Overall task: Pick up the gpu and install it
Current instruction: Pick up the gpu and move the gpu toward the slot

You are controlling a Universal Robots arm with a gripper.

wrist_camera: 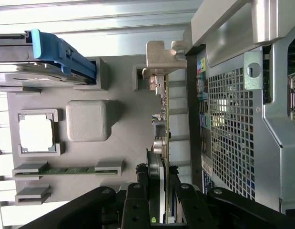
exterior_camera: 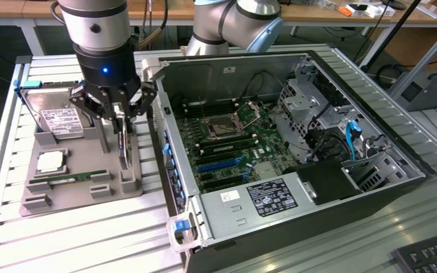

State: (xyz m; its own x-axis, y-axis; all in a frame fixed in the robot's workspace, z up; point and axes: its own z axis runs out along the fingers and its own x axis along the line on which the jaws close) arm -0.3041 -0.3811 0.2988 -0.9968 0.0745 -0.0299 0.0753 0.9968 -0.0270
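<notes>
Surface: we record a silver slatted metal table (exterior_camera: 74,239) carrying a grey moulded parts tray (exterior_camera: 74,196) and, on the exterior view's right, an open black tower computer case (exterior_camera: 400,170).
Room: pale wooden desks (exterior_camera: 317,14) stand far behind, and a black keyboard (exterior_camera: 431,256) lies at the near right corner.
Tray contents: a silver boxy hard drive (exterior_camera: 59,120), a square silver processor (exterior_camera: 52,162) and a narrow green memory stick (exterior_camera: 70,178).
Task item: the thin gpu card with a silver end bracket (exterior_camera: 126,153) (wrist_camera: 165,119) stands on edge in the tray's slots, on the side nearest the case.
Hard to make out: the card's faces, which we see edge-on.
Arm: it hangs vertically, with the black gripper (exterior_camera: 118,128) (wrist_camera: 159,195) straddling the card's top edge.
Jaws: they pinch the card.
</notes>
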